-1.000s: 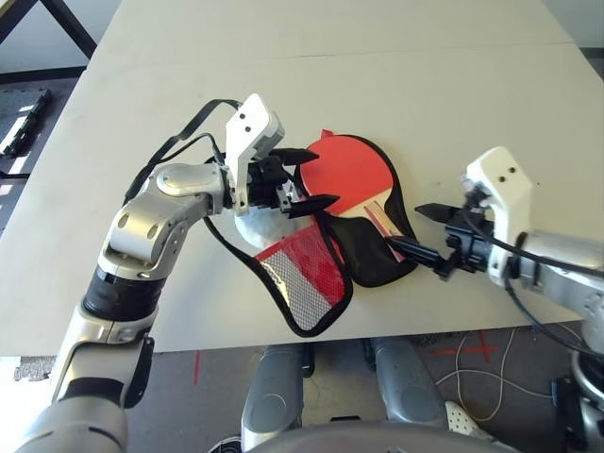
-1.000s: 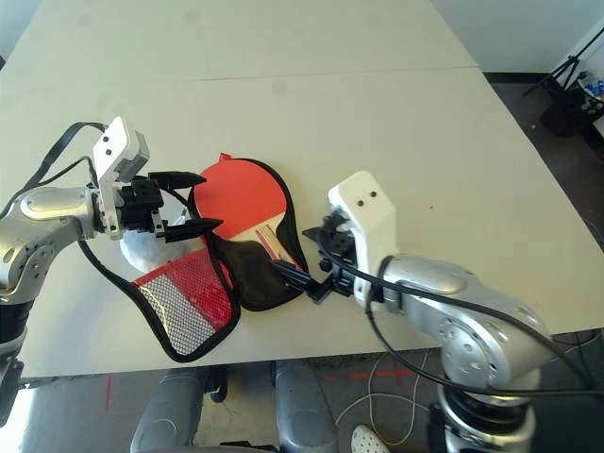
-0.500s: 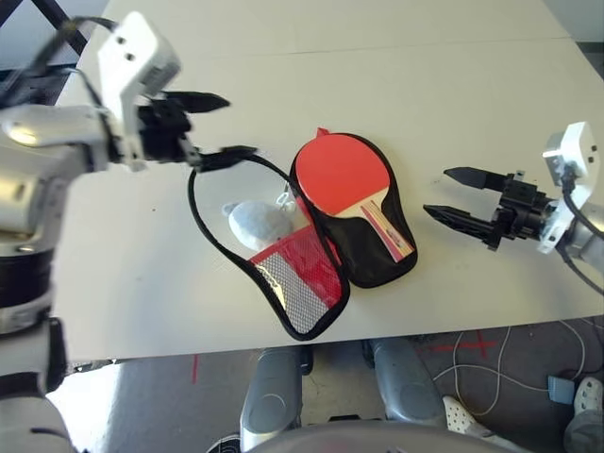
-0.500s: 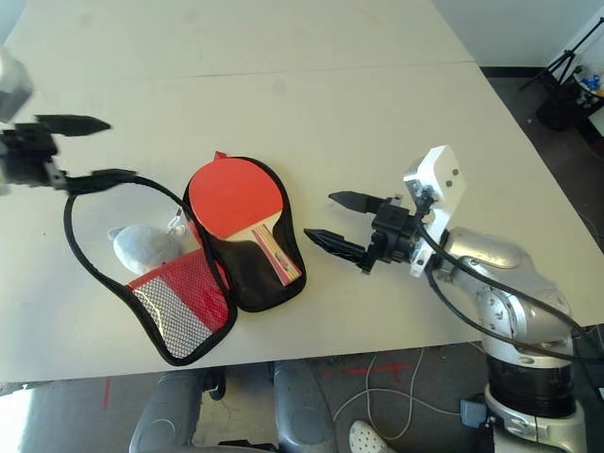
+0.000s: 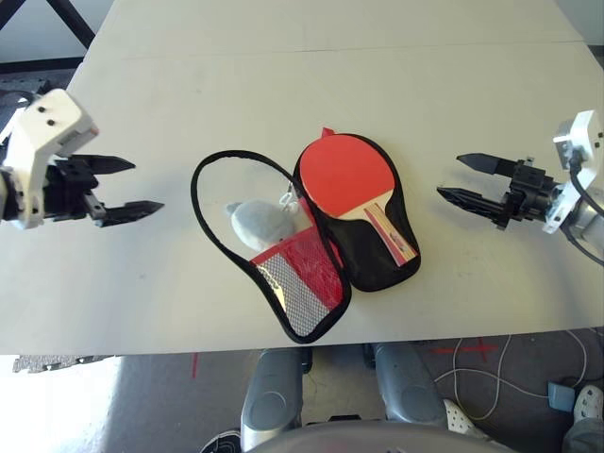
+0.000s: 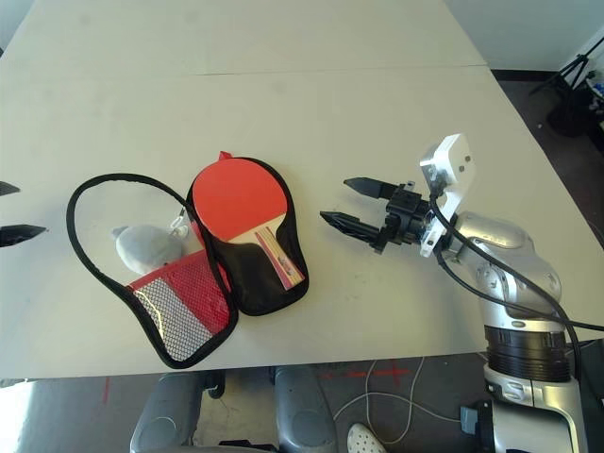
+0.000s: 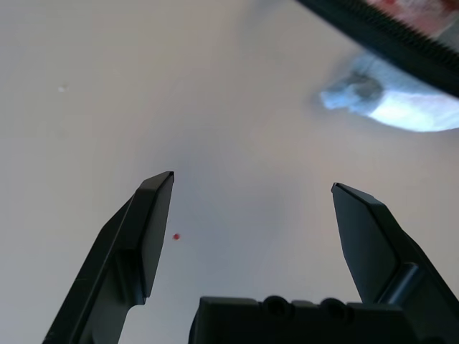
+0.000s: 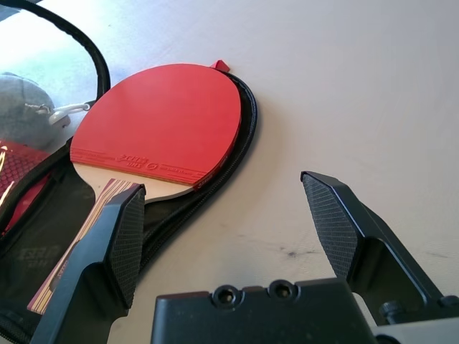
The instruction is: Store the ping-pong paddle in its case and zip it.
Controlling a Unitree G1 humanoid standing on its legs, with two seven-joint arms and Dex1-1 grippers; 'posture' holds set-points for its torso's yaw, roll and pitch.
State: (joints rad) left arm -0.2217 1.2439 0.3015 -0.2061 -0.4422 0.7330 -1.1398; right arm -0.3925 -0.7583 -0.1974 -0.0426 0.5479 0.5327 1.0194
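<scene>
Left eye view: a flat bat with round red rubber face and pale striped wooden handle lies on the black-lined half of the opened red fabric case. Beside it, a pale grey-blue soft lump sits near the mesh pocket, perhaps partly beneath it. Black-fingered left gripper and right gripper hover apart, both spread, empty.

paddle: 1 | case: 1 | soft lump: apparently 1

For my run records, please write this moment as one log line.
paddle on open case | case unzipped | left gripper open, empty | right gripper open, empty
</scene>
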